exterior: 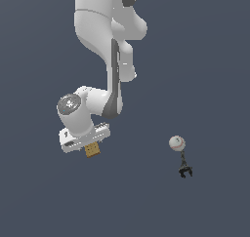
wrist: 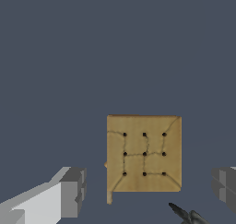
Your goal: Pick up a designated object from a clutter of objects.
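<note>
The designated object, a flat square tan block [wrist: 144,153] with a grid of dark dots, lies on the dark floor. It fills the space between my two grey fingers [wrist: 71,192] in the wrist view, with a gap on each side. My gripper [wrist: 147,188] is open and empty. In the exterior view the gripper [exterior: 88,142] hangs right over the tan block [exterior: 92,150], which peeks out under the white hand. The other clutter, a white red-stitched baseball [exterior: 177,143] and a small black clamp-like thing [exterior: 184,170], lies far off to the exterior view's right. The grey-blue piece is out of view.
A thin dark piece [wrist: 183,213] shows at the edge of the wrist view, close to the block's corner. The white arm [exterior: 105,31] rises above the hand. The floor is plain dark grey-blue.
</note>
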Motion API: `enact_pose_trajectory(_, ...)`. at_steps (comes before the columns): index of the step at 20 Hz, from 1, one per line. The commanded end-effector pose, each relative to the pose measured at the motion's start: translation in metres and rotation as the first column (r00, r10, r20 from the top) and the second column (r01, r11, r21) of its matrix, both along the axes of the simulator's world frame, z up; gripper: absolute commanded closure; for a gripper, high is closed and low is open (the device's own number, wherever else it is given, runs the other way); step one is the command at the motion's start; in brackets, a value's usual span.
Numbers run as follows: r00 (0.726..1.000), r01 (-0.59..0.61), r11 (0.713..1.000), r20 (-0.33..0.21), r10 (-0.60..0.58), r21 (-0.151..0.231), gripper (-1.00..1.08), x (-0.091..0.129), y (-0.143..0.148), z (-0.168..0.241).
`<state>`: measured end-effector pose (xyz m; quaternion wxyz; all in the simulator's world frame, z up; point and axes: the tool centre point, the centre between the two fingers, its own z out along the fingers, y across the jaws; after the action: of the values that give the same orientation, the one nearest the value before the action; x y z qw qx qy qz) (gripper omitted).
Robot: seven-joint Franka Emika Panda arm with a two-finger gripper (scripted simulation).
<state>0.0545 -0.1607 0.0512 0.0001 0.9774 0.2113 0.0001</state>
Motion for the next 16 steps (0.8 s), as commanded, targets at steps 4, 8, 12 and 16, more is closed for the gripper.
enact_pose_trajectory(4, 1.000, -0.002, 1.000, -0.001, 0.002, 0.000, -0.92, -0.001, 0.000, -0.027)
enact_pose_trajectory(8, 1.000, -0.002, 1.000, 0.000, 0.002, 0.000, -0.92, -0.001, 0.000, -0.038)
enact_pose_trajectory(12, 1.000, -0.003, 1.000, 0.000, 0.003, 0.000, 1.08, 0.000, 0.000, -0.040)
enact_pose_trajectory(16, 1.000, -0.003, 1.000, 0.000, 0.003, 0.000, 1.08, 0.000, 0.000, -0.040)
